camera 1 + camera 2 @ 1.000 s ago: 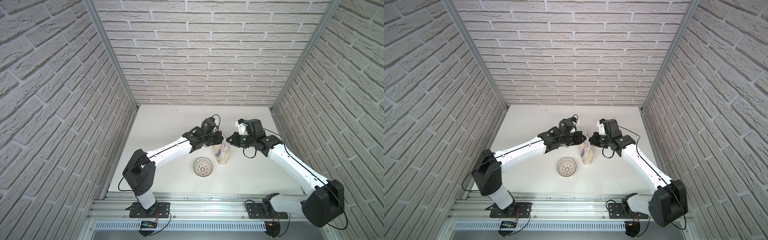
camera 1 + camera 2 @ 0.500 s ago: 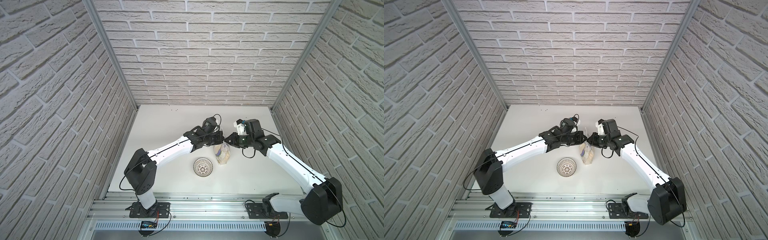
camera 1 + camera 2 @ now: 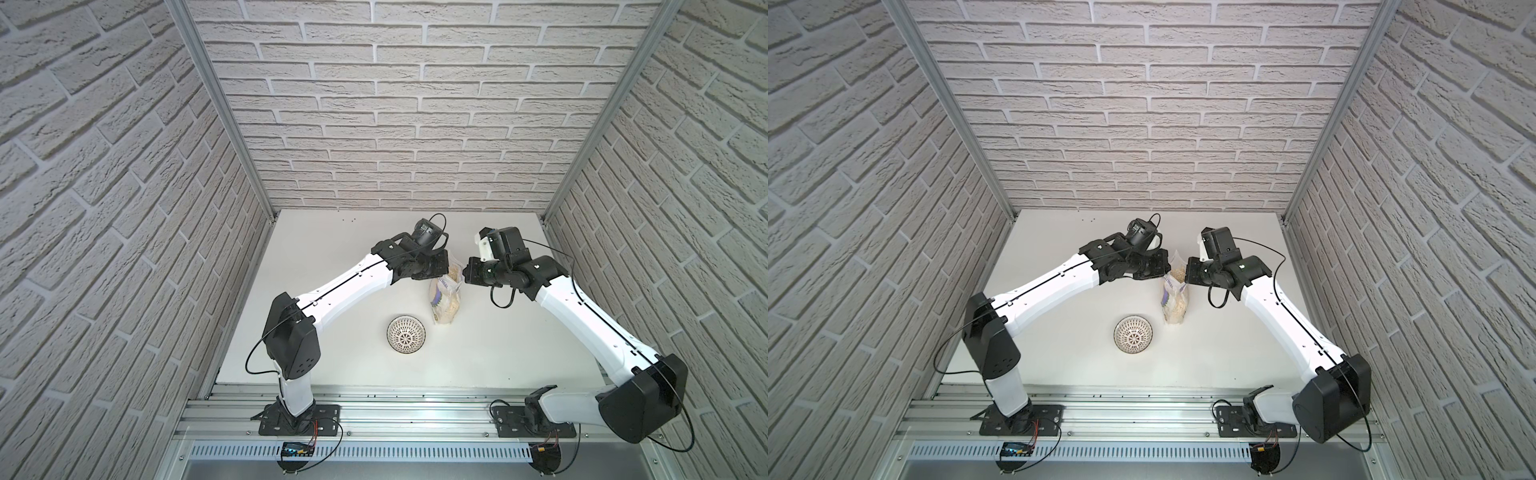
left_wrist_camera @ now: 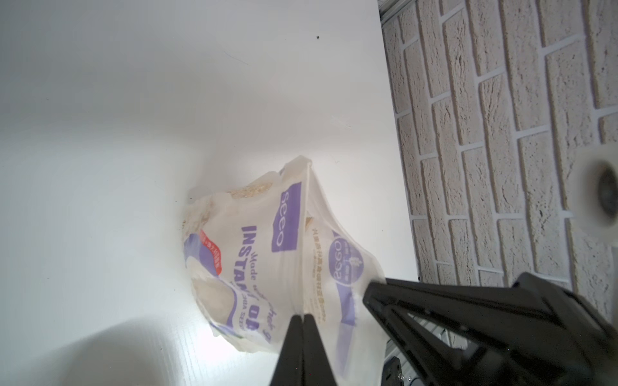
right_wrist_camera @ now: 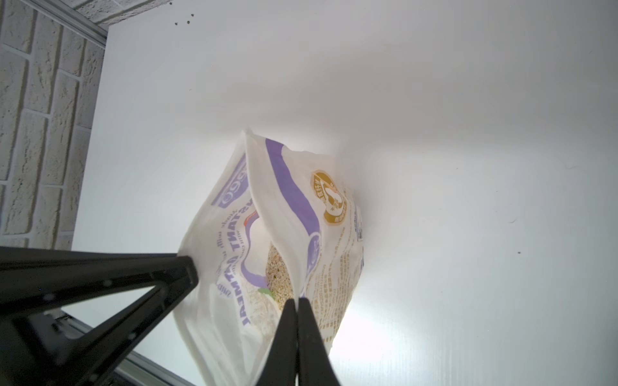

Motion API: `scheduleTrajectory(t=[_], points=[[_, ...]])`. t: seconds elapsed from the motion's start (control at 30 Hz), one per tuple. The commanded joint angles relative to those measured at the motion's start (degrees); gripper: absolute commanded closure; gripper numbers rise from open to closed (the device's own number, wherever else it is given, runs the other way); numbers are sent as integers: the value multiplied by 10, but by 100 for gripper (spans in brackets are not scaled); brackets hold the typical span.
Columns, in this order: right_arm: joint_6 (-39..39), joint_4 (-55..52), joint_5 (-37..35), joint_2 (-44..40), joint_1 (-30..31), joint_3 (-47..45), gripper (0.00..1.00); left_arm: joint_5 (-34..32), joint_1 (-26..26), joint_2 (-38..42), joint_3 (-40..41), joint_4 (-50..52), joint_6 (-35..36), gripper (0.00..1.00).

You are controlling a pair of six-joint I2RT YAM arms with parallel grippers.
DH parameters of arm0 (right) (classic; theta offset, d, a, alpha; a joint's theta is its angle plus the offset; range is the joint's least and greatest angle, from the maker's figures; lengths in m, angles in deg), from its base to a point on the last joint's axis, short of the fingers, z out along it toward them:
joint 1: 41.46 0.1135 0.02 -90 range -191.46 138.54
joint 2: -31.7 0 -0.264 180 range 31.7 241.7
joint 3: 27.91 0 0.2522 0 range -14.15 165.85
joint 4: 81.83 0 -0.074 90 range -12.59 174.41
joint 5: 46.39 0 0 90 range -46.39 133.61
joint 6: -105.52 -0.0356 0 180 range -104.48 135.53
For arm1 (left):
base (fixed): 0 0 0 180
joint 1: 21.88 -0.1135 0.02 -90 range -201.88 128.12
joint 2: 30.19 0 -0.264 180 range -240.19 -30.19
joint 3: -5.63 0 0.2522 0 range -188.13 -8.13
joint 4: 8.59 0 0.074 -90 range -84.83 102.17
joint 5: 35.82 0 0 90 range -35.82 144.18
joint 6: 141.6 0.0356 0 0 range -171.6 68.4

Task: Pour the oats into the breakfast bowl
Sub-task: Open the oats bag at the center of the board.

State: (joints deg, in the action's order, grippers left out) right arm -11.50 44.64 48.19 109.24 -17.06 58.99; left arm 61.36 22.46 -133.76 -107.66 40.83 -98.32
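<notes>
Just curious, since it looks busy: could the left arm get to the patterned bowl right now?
Probably, but not freely. The bowl sits on the table with nothing blocking it, yet the left gripper is shut on the pouch and would have to let go first.

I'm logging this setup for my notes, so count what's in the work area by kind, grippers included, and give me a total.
oat pouch: 1
breakfast bowl: 1
grippers: 2, the left gripper and the right gripper, each shut on the oat pouch's top edge
Total: 4
</notes>
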Motion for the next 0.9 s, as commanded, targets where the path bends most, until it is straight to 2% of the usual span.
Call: scheduleTrajectory(t=[0.0,0.17,0.4,0.43,0.53,0.57,0.67,0.87], points=[[33,3,-61,-2,-1,37,97,-26,-11,5,-55,44,18,100],[25,26,-52,10,-1,38,97,-44,-17,-9,-68,48,15,100],[13,51,9,45,-1,29,95,2,-17,-50,-67,31,3,100],[12,51,14,49,-1,28,90,3,-17,-52,-67,30,1,97],[7,55,24,53,-1,21,70,-1,-17,-53,-62,22,2,77],[6,56,26,54,-1,17,67,-3,-17,-54,-61,21,3,72],[5,59,29,57,-1,13,67,-13,-18,-62,-65,24,12,63],[9,56,35,70,-1,18,68,-17,-20,-99,-94,47,28,60]])
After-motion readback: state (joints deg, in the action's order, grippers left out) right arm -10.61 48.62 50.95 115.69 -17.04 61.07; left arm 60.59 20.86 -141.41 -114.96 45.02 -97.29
